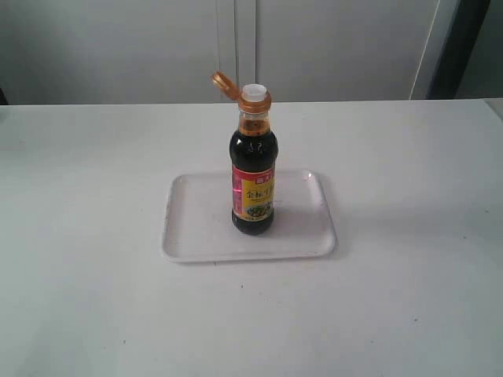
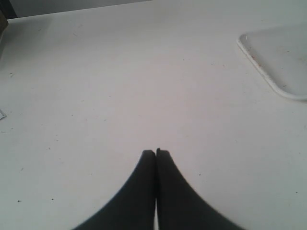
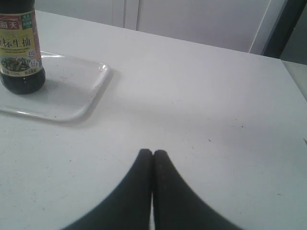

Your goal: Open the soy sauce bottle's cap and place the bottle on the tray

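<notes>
Only the exterior view shows the cap (image 1: 224, 84) flipped open above the soy sauce bottle (image 1: 253, 173), which stands upright on the white tray (image 1: 196, 228). The wrist views alone show the left gripper (image 2: 156, 152) and right gripper (image 3: 152, 152), fingers pressed together, empty, over the table (image 1: 409, 236).

A white counter (image 1: 409, 298), lightly speckled, fills most of the scene. Behind it stands a pale grey wall (image 1: 110, 47) with vertical seams and a dark upright strip (image 1: 460, 47) at right.

Smooth, curved, matte black jaws
</notes>
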Available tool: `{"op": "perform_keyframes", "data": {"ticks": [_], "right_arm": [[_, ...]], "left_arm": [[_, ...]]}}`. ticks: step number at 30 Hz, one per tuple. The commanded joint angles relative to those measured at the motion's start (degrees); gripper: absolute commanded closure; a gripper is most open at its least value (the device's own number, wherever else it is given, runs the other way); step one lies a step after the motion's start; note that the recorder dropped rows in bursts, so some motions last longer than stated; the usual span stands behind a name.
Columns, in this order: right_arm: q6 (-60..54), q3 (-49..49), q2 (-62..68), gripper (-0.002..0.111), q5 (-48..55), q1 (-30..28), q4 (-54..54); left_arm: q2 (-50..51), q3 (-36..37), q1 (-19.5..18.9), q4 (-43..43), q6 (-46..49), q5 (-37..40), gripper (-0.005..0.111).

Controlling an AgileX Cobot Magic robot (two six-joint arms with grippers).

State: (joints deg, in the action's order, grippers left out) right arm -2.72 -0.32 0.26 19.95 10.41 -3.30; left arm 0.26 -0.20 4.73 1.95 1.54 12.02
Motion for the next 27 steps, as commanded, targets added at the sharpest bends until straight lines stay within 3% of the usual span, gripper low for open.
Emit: {"op": "perform_keyframes", "data": {"ticks": [1,27], "right_arm": [[0.12,0.32,-0.26,0.108,0.08,-0.21,0.08],[1.47,0.32,-0.26,0.108,0.08,-0.21,0.36]], "left_arm": [[-0.26,0.20,-0.20,0.58,-0.12,-0.01,0.107],[-0.26,0.20,-0.20,0.58,-0.12,-0.01,0.107]]}}
